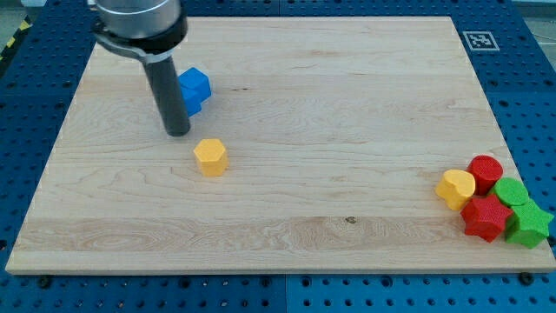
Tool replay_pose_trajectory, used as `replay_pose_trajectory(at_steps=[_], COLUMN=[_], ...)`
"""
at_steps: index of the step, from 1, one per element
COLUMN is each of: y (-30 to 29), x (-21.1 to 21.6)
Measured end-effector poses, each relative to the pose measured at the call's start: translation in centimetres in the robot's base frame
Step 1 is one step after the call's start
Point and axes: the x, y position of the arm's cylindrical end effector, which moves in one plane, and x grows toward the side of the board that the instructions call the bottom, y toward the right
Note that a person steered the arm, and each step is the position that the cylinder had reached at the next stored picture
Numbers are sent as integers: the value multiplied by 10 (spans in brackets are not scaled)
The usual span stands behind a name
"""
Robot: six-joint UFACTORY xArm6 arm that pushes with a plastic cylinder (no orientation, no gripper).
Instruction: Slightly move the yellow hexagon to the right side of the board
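The yellow hexagon (210, 156) lies on the wooden board (287, 200), left of its middle. My tip (177, 132) rests on the board just up and to the left of the hexagon, a small gap apart from it. A blue block (193, 89) of unclear shape sits right behind the rod, partly hidden by it.
A cluster sits at the view's lower right edge of the board: a yellow heart-like block (455, 188), a red cylinder (486, 171), a red star-like block (485, 216), a green block (512, 191) and a green star-like block (528, 225). A tag marker (478, 39) is at the top right.
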Motion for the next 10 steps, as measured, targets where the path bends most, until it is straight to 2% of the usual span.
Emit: replay_pose_trajectory(at_steps=[2,7,10], y=[-3,33,55], x=[12,55,59])
